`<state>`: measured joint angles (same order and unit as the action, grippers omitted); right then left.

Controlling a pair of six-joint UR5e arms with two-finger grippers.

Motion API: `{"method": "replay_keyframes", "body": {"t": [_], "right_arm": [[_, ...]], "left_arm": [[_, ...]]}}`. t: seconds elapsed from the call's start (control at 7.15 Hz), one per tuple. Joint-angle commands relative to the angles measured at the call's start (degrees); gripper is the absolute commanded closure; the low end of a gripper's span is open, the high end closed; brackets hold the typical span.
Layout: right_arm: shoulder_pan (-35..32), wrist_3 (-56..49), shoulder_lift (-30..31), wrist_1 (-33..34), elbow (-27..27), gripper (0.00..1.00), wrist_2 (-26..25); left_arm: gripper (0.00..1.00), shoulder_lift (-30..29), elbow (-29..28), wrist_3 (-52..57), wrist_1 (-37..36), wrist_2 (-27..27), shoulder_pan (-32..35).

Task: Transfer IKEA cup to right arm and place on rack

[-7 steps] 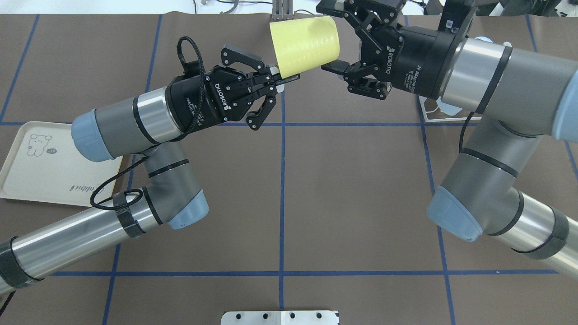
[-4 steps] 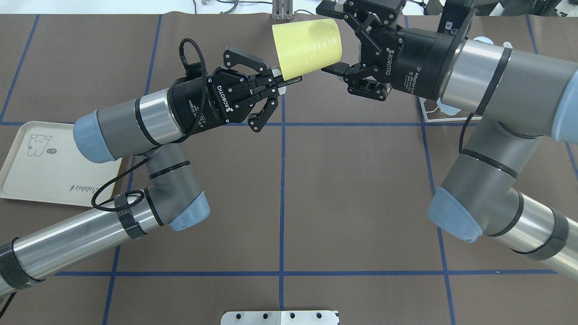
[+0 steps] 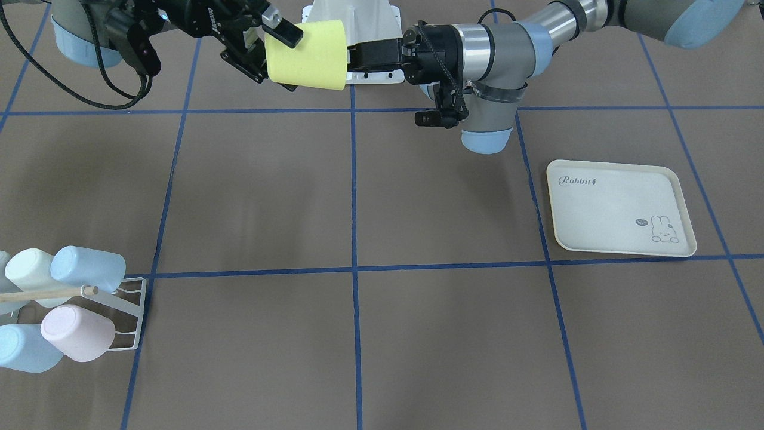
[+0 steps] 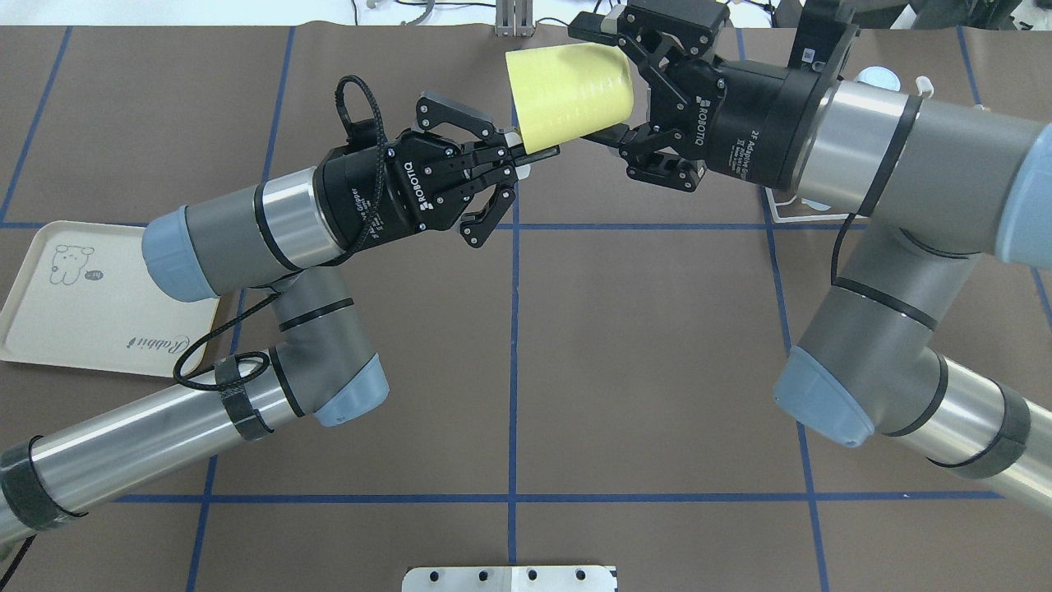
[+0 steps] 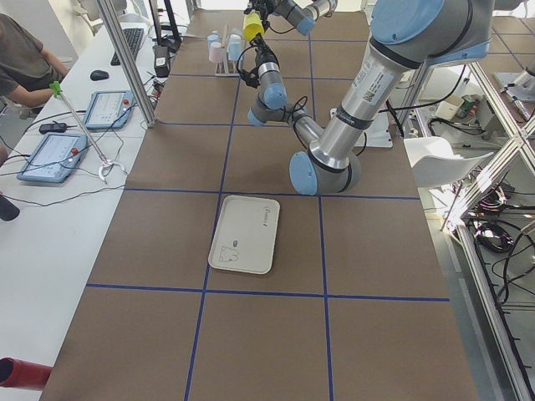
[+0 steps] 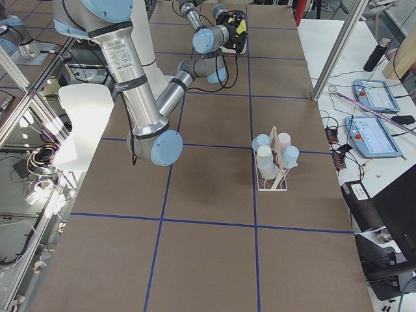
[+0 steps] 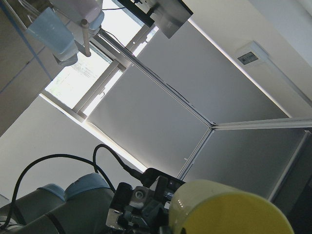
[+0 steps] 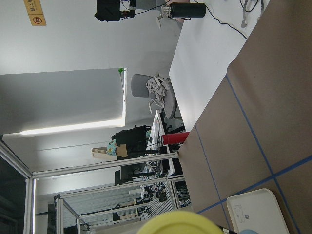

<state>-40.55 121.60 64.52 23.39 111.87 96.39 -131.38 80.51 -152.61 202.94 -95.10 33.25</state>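
Note:
The yellow cup hangs in the air on its side over the table's far middle. It also shows in the front view and both wrist views. My left gripper is shut on the cup's rim wall. My right gripper is open, with one finger on each side of the cup's base end. The white wire rack with a wooden rod stands at the table's right far side and holds several pastel cups. In the overhead view my right arm mostly hides it.
The cream rabbit tray lies on the left side of the brown mat, on the right in the front view. A white mount plate sits at the near edge. An operator sits at the side table in the left exterior view.
The left arm has carried the cup a little to the right, further between the right gripper's open fingers. The right gripper has shifted slightly. Neither gripper's opening has changed.

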Motion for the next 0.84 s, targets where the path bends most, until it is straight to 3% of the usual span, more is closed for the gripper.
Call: {"method": "replay_keyframes", "body": {"t": [0.0, 0.14, 0.28, 0.56, 0.7], "right_arm": [[0.04, 0.48, 0.16, -0.97, 0.10, 0.86, 0.03], [0.12, 0.40, 1.38, -2.63, -0.16, 1.00, 0.03], [0.12, 0.31, 2.00, -3.60, -0.25, 1.00, 0.03], [-0.05, 0.04, 3.84, -4.05, 1.14, 1.00, 0.20], [-0.31, -0.04, 6.73, -5.97, 2.03, 1.00, 0.21]], "left_arm": [[1.00, -0.10, 0.00, 0.12, 0.00, 0.00, -0.11], [0.90, -0.10, 0.00, 0.29, 0.00, 0.00, -0.11], [0.40, -0.10, 0.09, 0.38, -0.09, 0.00, -0.03], [0.19, -0.02, 0.44, 0.56, -0.09, 0.00, 0.50], [0.18, -0.02, 0.44, 0.56, -0.09, 0.00, 1.11]]}}
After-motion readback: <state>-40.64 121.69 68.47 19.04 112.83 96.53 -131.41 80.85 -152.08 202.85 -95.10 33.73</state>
